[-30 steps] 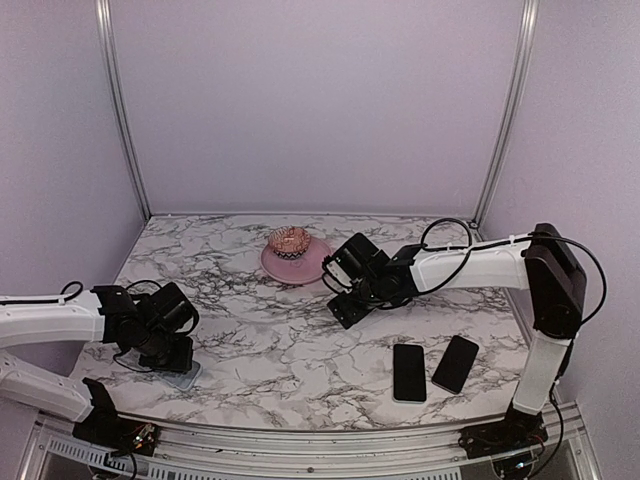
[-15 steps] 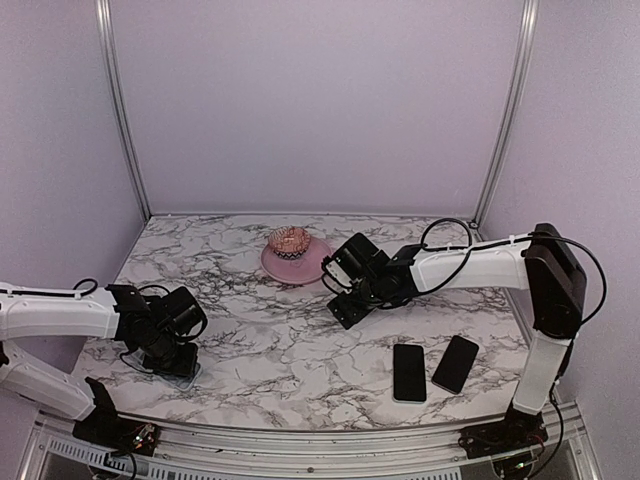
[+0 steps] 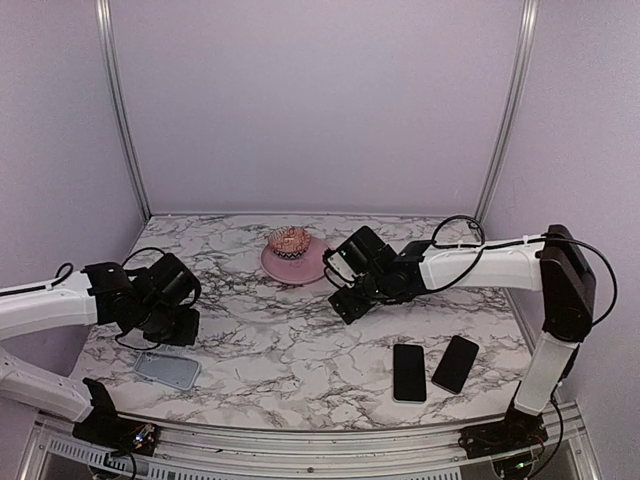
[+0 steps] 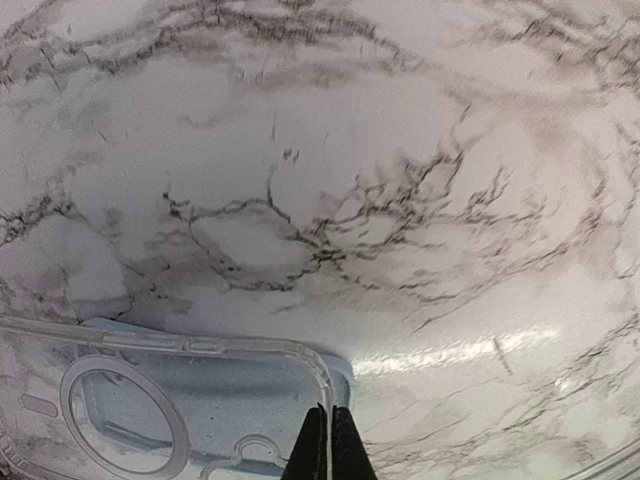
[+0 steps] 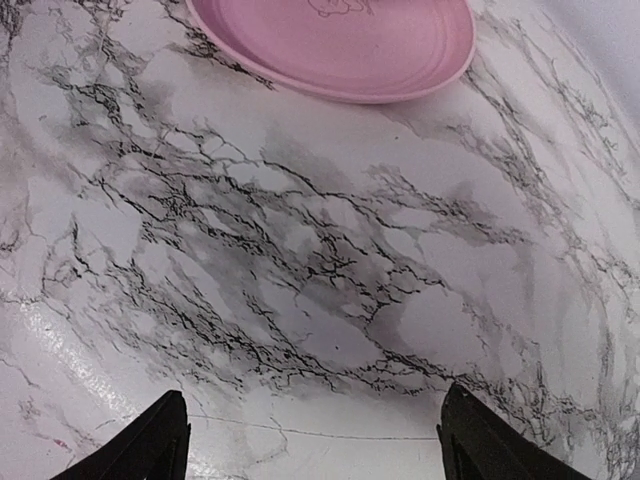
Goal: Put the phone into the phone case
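The phone (image 3: 408,372), black screen with a thin pale edge, lies flat at the front right of the table. The clear phone case (image 4: 170,400), with a white ring on its back, shows in the left wrist view above a grey-blue slab (image 3: 167,370). My left gripper (image 3: 178,332) (image 4: 330,445) is shut, pinching the case's rim near one corner, and hangs just above and behind the slab. My right gripper (image 3: 345,300) (image 5: 315,440) is open and empty over bare marble near the table's middle, far from the phone.
An all-dark phone (image 3: 455,363) lies just right of the task phone. A pink plate (image 3: 310,268) (image 5: 340,45) holding a brown ruffled item (image 3: 289,240) sits at the back centre, just beyond the right gripper. Walls close off the table at the back and on both sides.
My left gripper has risen and moved back off the grey-blue slab, which now lies uncovered at the front left. The right arm shifted only slightly.
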Tool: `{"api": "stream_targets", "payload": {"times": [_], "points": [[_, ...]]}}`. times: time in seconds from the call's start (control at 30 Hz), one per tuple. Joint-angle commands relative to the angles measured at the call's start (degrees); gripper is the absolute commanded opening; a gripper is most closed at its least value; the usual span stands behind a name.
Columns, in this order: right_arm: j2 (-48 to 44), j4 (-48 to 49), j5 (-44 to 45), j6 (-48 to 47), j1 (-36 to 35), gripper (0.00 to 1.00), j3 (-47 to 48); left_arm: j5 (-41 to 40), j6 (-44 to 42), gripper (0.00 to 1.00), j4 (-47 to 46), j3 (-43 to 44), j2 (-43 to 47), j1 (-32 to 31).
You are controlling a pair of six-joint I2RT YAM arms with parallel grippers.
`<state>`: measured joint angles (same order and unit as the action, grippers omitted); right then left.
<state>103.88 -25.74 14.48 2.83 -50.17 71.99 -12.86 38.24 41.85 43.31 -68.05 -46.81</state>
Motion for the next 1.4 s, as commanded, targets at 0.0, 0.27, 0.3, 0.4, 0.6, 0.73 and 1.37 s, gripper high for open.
{"api": "stream_targets", "payload": {"times": [0.0,0.27,0.3,0.4,0.6,0.73,1.37], "points": [[-6.2,5.3,0.3,-2.6,-2.0,0.85,0.4,-7.0,-0.3,0.00,-6.1,6.2,8.6,-0.5],[-11.0,33.3,-1.0,-15.6,-14.4,0.99,2.8,-3.6,-1.9,0.00,-53.2,7.5,13.9,-2.3],[-10.9,37.0,-2.8,-16.2,-15.5,0.99,2.8,-2.6,-2.1,0.00,-56.2,9.1,12.2,-3.2],[-11.5,48.0,-10.9,-13.4,-16.1,0.98,1.7,0.2,-2.9,0.00,-65.0,12.0,7.6,-6.1],[-12.1,64.4,-10.6,-9.3,-16.2,0.86,-1.5,3.0,-0.9,0.00,-73.0,13.5,2.5,-8.4],[-10.3,64.1,-5.5,-8.3,-16.2,0.72,1.2,3.6,-0.8,0.00,-75.7,13.1,1.5,-9.2],[-21.4,8.8,-24.5,-4.8,-1.5,0.00,8.1,-8.5,-16.5,0.99,-41.6,14.1,12.2,-9.5]]}}
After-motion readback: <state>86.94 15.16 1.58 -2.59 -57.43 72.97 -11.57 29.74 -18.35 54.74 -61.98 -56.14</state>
